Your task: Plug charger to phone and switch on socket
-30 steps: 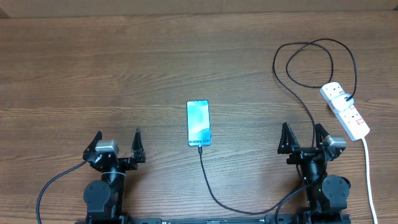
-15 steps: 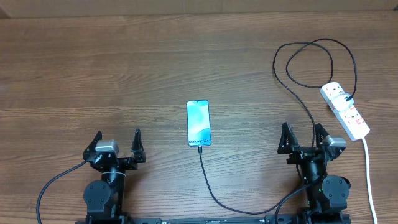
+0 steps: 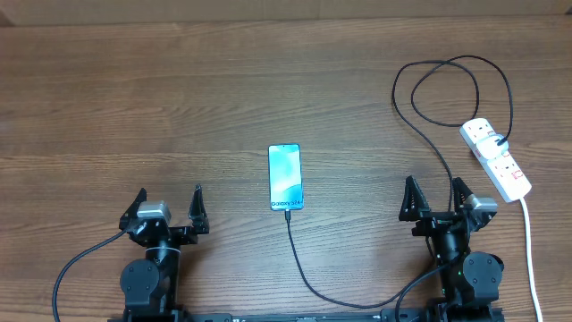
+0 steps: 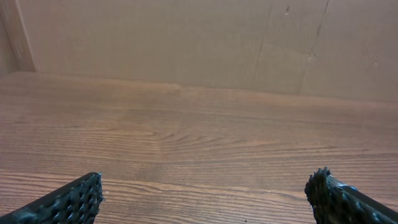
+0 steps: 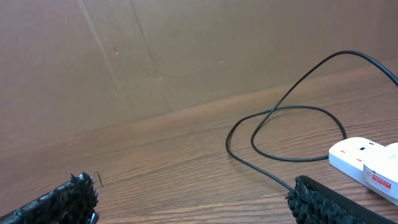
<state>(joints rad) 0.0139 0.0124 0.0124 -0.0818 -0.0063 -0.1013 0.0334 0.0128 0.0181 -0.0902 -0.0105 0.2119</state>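
Centrally on your table (image 3: 179, 89) lies the phone (image 3: 286, 177), screen up. The charger (image 3: 289, 229) meets its near edge, sweeps right along the near side, loops at far right and reaches the socket (image 3: 496, 159), whose white cord (image 3: 529, 241) trails toward you. Your left gripper (image 3: 170, 191) and right gripper (image 3: 434, 182) both stand fully spread, holding nothing, near-left and near-right of the phone.

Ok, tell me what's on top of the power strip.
A white charger plug sits in an outlet on the power strip. Its pins are covered by the plug body; whether the strip is switched on is too small to tell.
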